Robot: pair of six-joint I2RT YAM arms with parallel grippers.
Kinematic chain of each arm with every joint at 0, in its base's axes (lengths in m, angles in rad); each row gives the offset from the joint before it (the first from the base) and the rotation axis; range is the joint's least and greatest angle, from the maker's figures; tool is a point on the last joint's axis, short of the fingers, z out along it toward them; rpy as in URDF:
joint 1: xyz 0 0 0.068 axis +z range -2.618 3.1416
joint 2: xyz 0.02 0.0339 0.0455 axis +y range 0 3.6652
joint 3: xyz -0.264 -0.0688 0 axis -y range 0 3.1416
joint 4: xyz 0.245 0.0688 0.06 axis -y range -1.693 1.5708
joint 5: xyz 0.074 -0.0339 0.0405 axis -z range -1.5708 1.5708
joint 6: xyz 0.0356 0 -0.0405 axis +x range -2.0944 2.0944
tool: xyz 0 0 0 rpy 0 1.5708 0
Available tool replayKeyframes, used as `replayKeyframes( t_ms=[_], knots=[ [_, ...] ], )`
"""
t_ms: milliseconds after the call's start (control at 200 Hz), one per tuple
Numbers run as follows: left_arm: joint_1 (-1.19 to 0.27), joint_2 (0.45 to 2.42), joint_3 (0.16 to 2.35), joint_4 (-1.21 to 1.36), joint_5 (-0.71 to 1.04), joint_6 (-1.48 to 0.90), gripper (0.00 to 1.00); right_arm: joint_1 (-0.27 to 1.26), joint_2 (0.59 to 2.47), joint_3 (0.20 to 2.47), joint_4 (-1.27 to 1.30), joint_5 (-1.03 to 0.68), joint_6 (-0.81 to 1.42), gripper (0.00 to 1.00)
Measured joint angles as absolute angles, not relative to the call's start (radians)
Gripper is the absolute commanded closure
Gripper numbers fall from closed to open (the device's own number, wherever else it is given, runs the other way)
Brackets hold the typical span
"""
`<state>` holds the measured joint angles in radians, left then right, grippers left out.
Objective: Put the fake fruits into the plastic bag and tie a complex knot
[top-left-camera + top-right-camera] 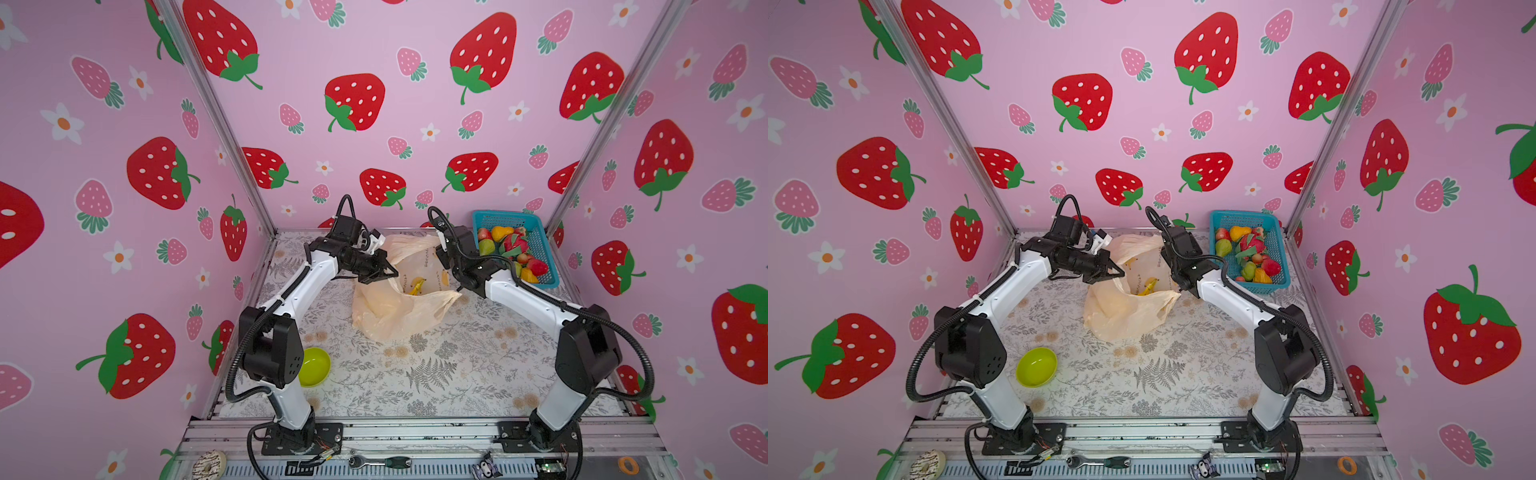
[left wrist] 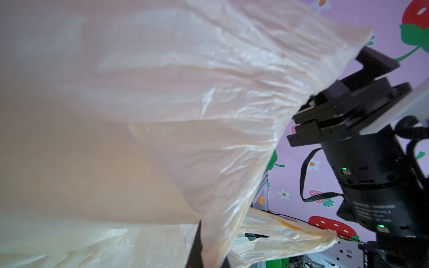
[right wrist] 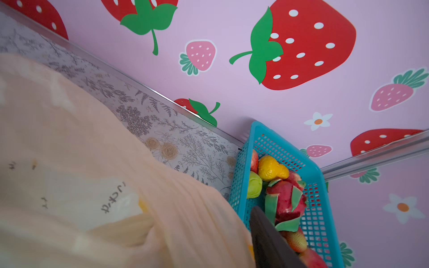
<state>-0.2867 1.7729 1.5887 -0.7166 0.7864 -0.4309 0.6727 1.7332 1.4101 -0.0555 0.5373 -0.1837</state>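
The plastic bag (image 1: 386, 307) (image 1: 1121, 311), pale peach and crinkled, stands mid-table with its mouth held open. My left gripper (image 1: 392, 274) (image 2: 204, 253) is shut on the bag's left rim, and its film (image 2: 185, 92) fills that wrist view. A yellow banana shape (image 1: 417, 286) shows inside the mouth; print or toy, I cannot tell. My right arm's wrist (image 1: 457, 253) sits at the bag's right rim. One dark finger (image 3: 267, 236) shows right against the edge of the film (image 3: 69, 150), with the other finger hidden. The other fake fruits, including a dragon fruit (image 1: 515, 243) (image 3: 286, 201) and an orange pear (image 3: 271, 168), lie in the basket.
The teal mesh basket (image 1: 505, 214) (image 1: 1244, 214) (image 3: 278, 137) stands in the back right corner against the walls. A lime green bowl (image 1: 316, 365) (image 1: 1037, 365) sits by the left arm's base. A ratchet tool (image 1: 380, 461) and a toy donut (image 1: 210, 463) lie on the front rail.
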Motion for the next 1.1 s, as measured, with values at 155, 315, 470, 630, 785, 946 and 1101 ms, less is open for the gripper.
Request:
replayKeyframes(
  t_ms=[155, 315, 470, 630, 785, 946, 1101],
  knots=[
    [-0.287, 1.777, 1.587, -0.710, 0.785, -0.464, 1.00, 0.652, 1.725, 1.421, -0.107, 0.403, -0.185, 0.26],
    [-0.287, 1.779, 1.576, -0.682, 0.786, -0.506, 1.00, 0.632, 1.664, 1.369, -0.152, 0.122, -0.153, 0.12],
    [-0.286, 1.784, 1.559, -0.652, 0.790, -0.542, 1.00, 0.601, 1.588, 1.310, -0.157, -0.139, -0.099, 0.07],
    [-0.286, 1.789, 1.546, -0.639, 0.794, -0.559, 1.00, 0.521, 1.504, 1.240, -0.121, -0.333, -0.020, 0.06],
    [-0.286, 1.789, 1.546, -0.628, 0.795, -0.568, 1.00, 0.369, 1.430, 1.169, -0.031, -0.430, 0.102, 0.07],
    [-0.286, 1.789, 1.546, -0.625, 0.796, -0.573, 1.00, 0.186, 1.423, 1.135, 0.027, -0.383, 0.232, 0.11],
    [-0.286, 1.789, 1.545, -0.624, 0.797, -0.574, 1.00, 0.058, 1.488, 1.146, 0.020, -0.212, 0.291, 0.14]
  ],
)
